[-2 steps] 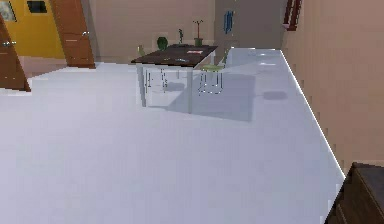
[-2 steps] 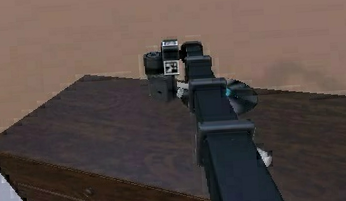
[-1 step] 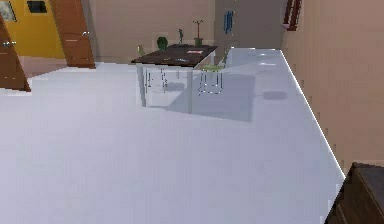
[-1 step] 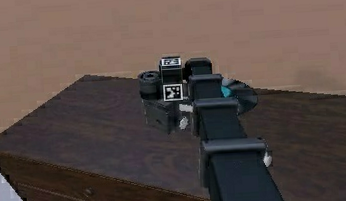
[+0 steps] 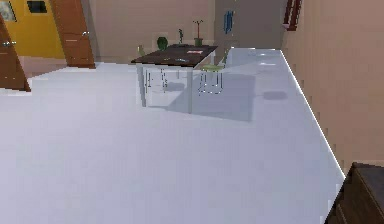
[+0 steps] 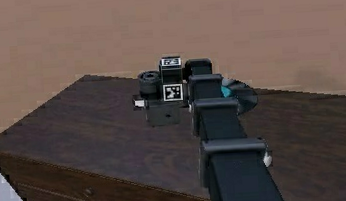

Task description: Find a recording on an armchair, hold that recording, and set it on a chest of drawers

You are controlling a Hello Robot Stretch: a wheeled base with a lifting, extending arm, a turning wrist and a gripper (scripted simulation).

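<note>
My arm (image 6: 223,135) reaches out over the dark wooden top of a chest of drawers (image 6: 82,124) that stands against a tan wall. The gripper (image 6: 143,88) sits left of the white marker squares, low above the back part of the top. I cannot tell whether it holds anything. A round dark disc with a teal centre (image 6: 241,92), perhaps the recording, shows just right of the arm on the top near the wall. A corner of the chest of drawers (image 5: 362,196) is at the forward view's bottom right.
A dark dining table (image 5: 180,55) with light chairs (image 5: 212,72), a green plant and a thin vase stands far ahead. Brown doors (image 5: 75,32) and a yellow wall lie at the forward view's left. A tan wall (image 5: 335,60) runs along its right. Wide pale floor lies between.
</note>
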